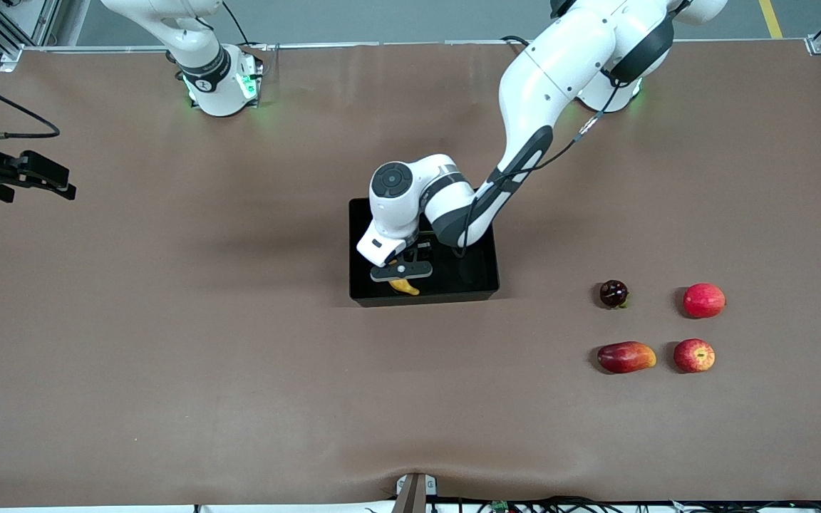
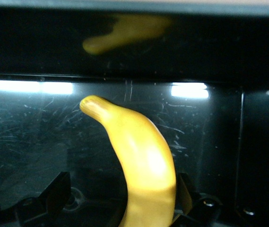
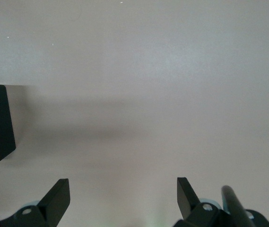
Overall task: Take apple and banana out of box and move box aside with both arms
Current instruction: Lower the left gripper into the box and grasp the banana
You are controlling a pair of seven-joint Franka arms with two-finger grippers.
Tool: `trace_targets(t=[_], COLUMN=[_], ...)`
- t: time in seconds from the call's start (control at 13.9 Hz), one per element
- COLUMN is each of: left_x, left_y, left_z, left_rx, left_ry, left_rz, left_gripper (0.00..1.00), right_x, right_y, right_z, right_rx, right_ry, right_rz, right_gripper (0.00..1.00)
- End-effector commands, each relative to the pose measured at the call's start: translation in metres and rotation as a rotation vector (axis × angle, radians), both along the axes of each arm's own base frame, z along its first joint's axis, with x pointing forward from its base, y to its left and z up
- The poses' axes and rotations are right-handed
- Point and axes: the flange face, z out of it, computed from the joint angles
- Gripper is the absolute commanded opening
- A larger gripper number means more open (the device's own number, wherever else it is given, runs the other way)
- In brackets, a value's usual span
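Inside the box [image 1: 478, 274] the banana [image 2: 141, 161] remains, left gripper [image 2: 120, 198] spread around it; apple [image 1: 694, 355] already out; right gripper [image 3: 123, 198] waits released.

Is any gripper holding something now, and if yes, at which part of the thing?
Nothing is held yet. The left gripper is open inside the box, its fingers standing on either side of the banana near one end. The right gripper waits open over bare table.

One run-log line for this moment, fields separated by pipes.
left gripper: open, astride banana in box | right gripper: open, waits over table | apple: on table, outside box
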Motion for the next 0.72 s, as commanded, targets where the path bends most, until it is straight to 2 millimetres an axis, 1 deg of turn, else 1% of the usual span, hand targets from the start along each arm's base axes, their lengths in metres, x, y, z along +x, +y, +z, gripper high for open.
trace_targets(t=[0.0,0.14,0.22,0.29,0.36,0.5,0.57,0.65], left_x=[0.0041,0.0029,0.0032,0.0005,0.0001,-0.0010,-0.0014,-0.0018], left_y=[-0.0025,-0.0044,-0.0053,-0.0075,-0.0075,-0.0081,-0.0078,-0.0087], left_z=[-0.0064,-0.0110,-0.0102,-0.0111,-0.0116,-0.0128,-0.0150,-0.0144], left_rx=[-0.004,-0.017,-0.025,-0.025,-0.026,-0.025,-0.023,-0.024], left_ry=[-0.010,-0.013,-0.017,-0.017,-0.016,-0.015,-0.013,-0.014], left_rz=[-0.029,-0.036,-0.035,-0.040,-0.040,-0.040,-0.040,-0.043], left_gripper=[1.00,1.00,0.96,0.81,0.70,0.67,0.61,0.45], right_x=[-0.0032,-0.0032,-0.0032,-0.0032,-0.0032,-0.0032,-0.0033,-0.0032], right_y=[-0.0022,-0.0014,-0.0022,-0.0022,-0.0022,-0.0014,-0.0031,-0.0022], right_z=[0.0039,0.0039,0.0039,0.0039,0.0039,0.0031,0.0038,0.0039], right_rx=[-0.004,-0.004,-0.004,-0.004,-0.004,-0.004,-0.004,-0.004], right_ry=[-0.006,-0.006,-0.006,-0.006,-0.006,-0.004,-0.006,-0.006], right_rz=[0.001,0.003,0.001,0.001,0.001,0.003,0.000,0.001], right_gripper=[1.00,1.00,1.00,1.00,1.00,1.00,1.00,1.00])
